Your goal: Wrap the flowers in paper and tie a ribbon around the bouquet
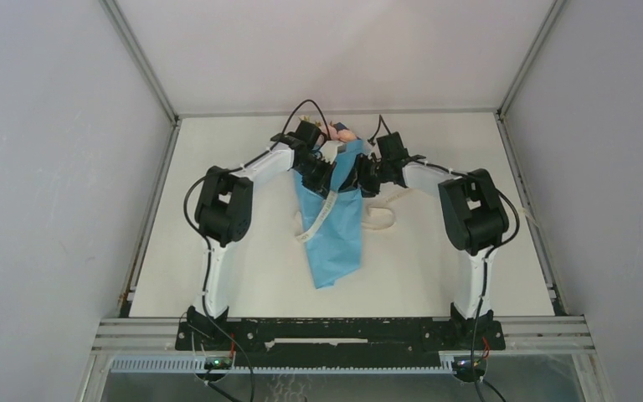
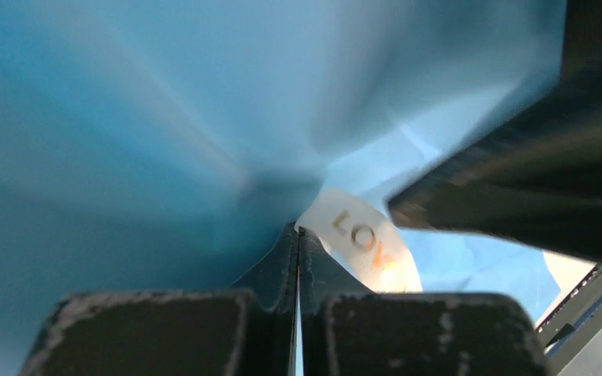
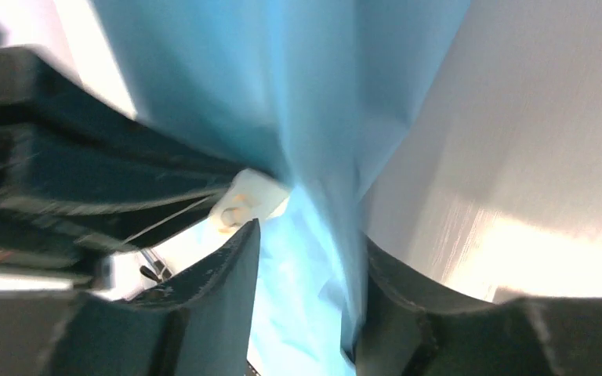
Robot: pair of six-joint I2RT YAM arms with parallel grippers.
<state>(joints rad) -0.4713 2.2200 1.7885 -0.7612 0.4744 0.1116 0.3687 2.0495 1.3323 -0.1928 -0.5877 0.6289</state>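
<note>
Two arms reach out from the near edge of the bench (image 1: 435,268), the left arm (image 1: 222,205) and the right arm (image 1: 469,209). Each is bent at a raised elbow with its forearm angled inward, so the two wrists meet at the far middle, either side of the one bouquet (image 1: 332,243). The left hand (image 2: 298,230) has its two dark fingers pressed flat together, and the cream ribbon comes out right at their tips, so it is pinching the ribbon. The right hand (image 3: 310,235) is spread. Its two fingers stand apart with the paper hanging between them, and the sheet brushes the right-side finger. The paper is thin, smooth and light blue, creased into a long wrap that tapers toward the near edge. Whether its far end is lifted off the bench cannot be told. The flowers (image 1: 341,131) show as pink and peach blooms at the far end, too small to count. One ribbon (image 1: 322,211) — a flat, limp, cream strip with orange letters printed on it — lies across the paper from the left fingers and loops onto the white bench to the right.
</note>
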